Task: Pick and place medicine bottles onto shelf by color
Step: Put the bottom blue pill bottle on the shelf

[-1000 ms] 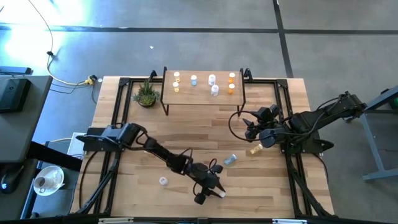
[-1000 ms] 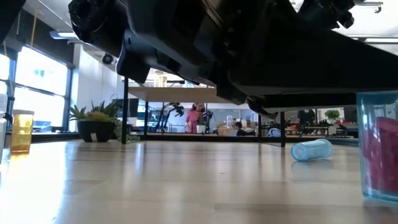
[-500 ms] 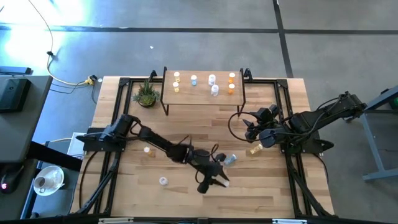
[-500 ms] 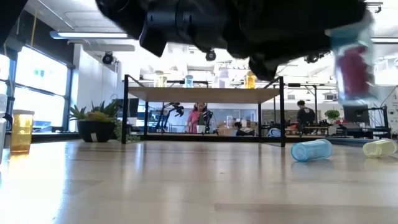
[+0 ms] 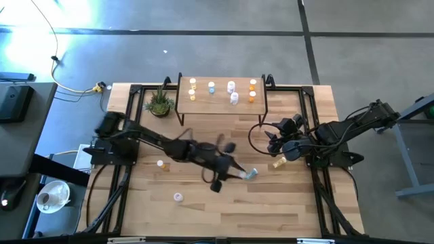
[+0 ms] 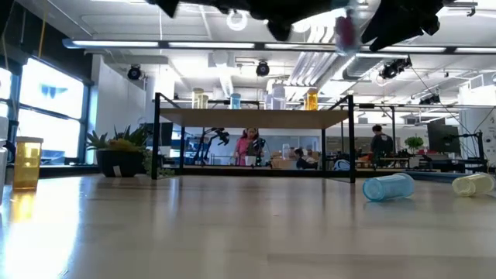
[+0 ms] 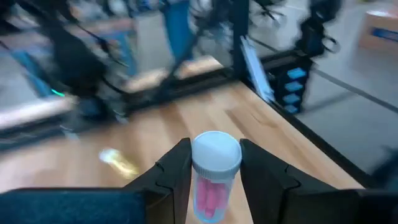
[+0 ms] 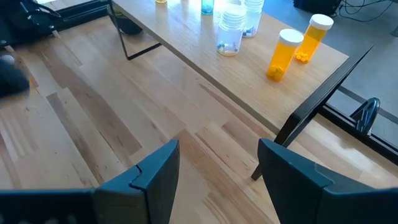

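Left gripper (image 7: 214,177) has lifted off the desk (image 5: 285,196), jaws gripping a pale pink bottle (image 7: 213,177) below its cap. Light, rigid, slick; hold mid-body. Right gripper (image 8: 217,168) open, idle near shelf (image 5: 220,102).

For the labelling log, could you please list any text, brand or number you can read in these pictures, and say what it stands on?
No legible text in any view.
The clear bottle with pink contents between the left gripper fingers shows no label.
The orange bottles on the shelf show no readable label.
Room background: too blurred to read.
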Tool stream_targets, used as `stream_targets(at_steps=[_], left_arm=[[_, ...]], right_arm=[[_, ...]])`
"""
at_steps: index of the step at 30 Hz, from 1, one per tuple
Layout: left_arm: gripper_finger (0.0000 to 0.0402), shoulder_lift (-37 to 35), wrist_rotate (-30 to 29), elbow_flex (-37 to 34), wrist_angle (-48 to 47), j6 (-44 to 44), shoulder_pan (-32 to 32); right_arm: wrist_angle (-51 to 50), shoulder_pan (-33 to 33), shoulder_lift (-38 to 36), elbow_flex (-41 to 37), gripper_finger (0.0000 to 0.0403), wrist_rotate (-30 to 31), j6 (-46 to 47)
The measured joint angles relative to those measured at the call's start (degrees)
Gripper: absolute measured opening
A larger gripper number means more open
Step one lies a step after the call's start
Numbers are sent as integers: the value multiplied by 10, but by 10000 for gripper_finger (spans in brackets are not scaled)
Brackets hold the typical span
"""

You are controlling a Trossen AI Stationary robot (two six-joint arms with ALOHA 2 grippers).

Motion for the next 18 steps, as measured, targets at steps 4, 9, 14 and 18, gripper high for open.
stream_targets(at_steps=[4,9,14,18], left_arm=[[109,-86,-67,-96,46,-4,14],[109,-186,-158,-209,92,-19,47],[109,-254,-215,-258,95,-4,94],[108,-278,-219,-261,97,10,149]], right_arm=[[-3,0,0,0,209,0,0],[-3,0,0,0,209,0,0],[-3,0,0,0,209,0,0],[-1,0,0,0,209,0,1]])
